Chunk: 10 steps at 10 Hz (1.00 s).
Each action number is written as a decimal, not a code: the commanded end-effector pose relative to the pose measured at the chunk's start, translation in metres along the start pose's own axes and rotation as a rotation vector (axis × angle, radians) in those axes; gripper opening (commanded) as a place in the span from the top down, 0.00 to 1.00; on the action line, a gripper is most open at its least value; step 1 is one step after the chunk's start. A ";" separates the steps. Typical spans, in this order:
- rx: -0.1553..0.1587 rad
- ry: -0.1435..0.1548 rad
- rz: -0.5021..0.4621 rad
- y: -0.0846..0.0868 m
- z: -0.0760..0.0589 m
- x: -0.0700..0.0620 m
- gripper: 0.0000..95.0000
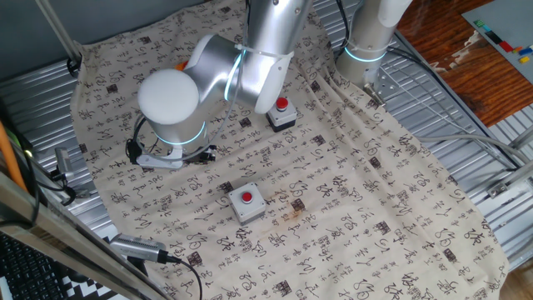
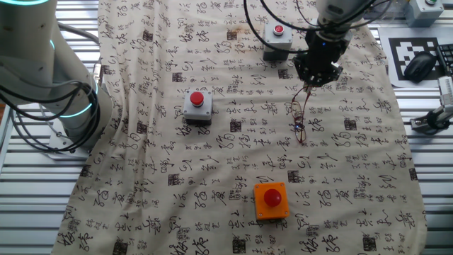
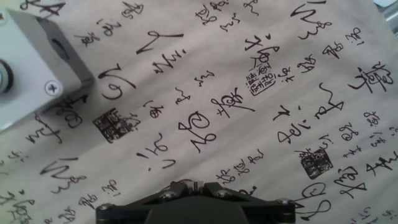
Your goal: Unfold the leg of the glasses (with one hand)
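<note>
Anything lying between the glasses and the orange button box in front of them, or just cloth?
Just cloth. In the other fixed view, the stretch from the glasses down to the orange button box shows only the printed cloth, nothing on it.

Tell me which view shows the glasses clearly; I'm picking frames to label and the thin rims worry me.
The other fixed view: sharp, evenly lit, glasses faint against the cloth print below the tool. One fixed view: arm blocks them. Hand view: print sharp, grey button box soft at the left edge, no glasses visible.
</note>
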<state>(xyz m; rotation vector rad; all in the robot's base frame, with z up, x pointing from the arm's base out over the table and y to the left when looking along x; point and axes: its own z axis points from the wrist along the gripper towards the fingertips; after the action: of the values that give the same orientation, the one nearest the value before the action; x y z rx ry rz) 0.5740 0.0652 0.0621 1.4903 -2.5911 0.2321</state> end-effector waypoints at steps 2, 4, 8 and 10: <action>0.003 0.008 -0.017 -0.004 0.001 0.004 1.00; 0.001 0.011 -0.022 -0.005 0.001 0.007 1.00; -0.008 0.019 -0.035 -0.008 -0.001 0.012 1.00; -0.008 0.027 -0.041 -0.008 -0.002 0.013 1.00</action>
<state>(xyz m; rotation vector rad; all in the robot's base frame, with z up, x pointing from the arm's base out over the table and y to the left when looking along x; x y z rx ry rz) 0.5755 0.0498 0.0677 1.5247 -2.5339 0.2350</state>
